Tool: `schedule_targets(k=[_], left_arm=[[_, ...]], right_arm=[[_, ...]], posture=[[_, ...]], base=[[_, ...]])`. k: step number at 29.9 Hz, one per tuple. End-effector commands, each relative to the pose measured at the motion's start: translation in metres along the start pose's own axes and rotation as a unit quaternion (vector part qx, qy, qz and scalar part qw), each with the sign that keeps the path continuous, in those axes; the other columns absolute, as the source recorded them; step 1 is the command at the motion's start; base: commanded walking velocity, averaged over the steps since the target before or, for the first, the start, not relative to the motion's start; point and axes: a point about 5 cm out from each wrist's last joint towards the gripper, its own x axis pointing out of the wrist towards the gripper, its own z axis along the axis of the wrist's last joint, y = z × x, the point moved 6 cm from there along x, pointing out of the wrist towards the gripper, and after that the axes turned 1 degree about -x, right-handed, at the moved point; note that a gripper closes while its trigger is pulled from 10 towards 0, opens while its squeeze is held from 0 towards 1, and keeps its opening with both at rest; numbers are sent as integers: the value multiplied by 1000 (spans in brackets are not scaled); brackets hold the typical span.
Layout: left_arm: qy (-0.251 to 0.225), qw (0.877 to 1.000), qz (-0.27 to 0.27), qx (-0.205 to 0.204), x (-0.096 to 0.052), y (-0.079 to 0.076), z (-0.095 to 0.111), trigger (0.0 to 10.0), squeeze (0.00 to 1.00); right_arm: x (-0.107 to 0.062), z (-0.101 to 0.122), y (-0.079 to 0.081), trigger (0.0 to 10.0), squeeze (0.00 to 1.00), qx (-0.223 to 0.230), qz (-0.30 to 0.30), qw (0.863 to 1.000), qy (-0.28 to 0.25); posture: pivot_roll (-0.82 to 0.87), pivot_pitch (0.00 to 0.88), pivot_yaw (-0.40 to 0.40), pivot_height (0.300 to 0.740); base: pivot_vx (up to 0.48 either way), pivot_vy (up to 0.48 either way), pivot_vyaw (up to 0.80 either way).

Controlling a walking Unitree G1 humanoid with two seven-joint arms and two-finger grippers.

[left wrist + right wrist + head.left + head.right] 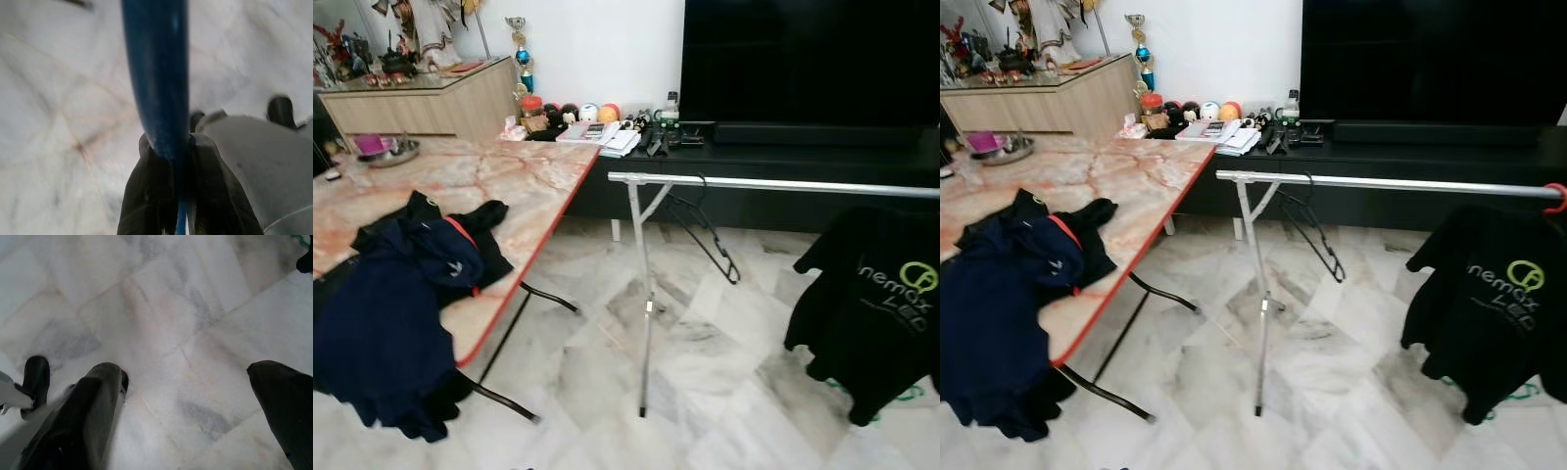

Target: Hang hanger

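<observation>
Marble-patterned folding table [524, 181] stood at left, its red-trimmed edge running toward the room. A navy garment [386, 313] with a black one heaped beside it lay over the table's near corner, spilling off the edge. A metal bowl [386, 152] sat near the far left corner.

Silver clothes rail [773, 183] stood just right of the table on a thin upright leg. A black wire hanger [705, 230] hung tilted from the rail near its left end. A black T-shirt [876, 308] with green print hung toward the rail's right end.

Low black TV console [773, 157] stood behind, cluttered with small items.

Left gripper [181, 196]: fingers clenched on a blue hanger [156, 73], above the marble floor [161, 308].

Right gripper [186, 406]: fingers spread wide, grasping nothing, over the floor.
</observation>
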Motion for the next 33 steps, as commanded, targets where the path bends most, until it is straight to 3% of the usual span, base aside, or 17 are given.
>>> schedule_targets(k=[1, 12, 33], left_arm=[[3, 1000, 0, 4, 0, 2, 0, 10000, 0], [-1, 1000, -1, 12, 1, 3, 5, 10000, 0], [-3, 1000, 4, 0, 1, 4, 6, 10000, 0]], right_arm=[[0, -1, 5, 10000, 0, -10, 5, 1000, 1], [-2, -12, 10, 10000, 0, -14, 7, 1000, 15], [-2, -17, 4, 10000, 0, -18, 4, 1000, 26]], posture=[[-2, 0, 49, 740], [-5, 0, 56, 740], [20, 0, 38, 740]], base=[[0, -356, 0], [0, -353, 0], [0, -352, 0]])
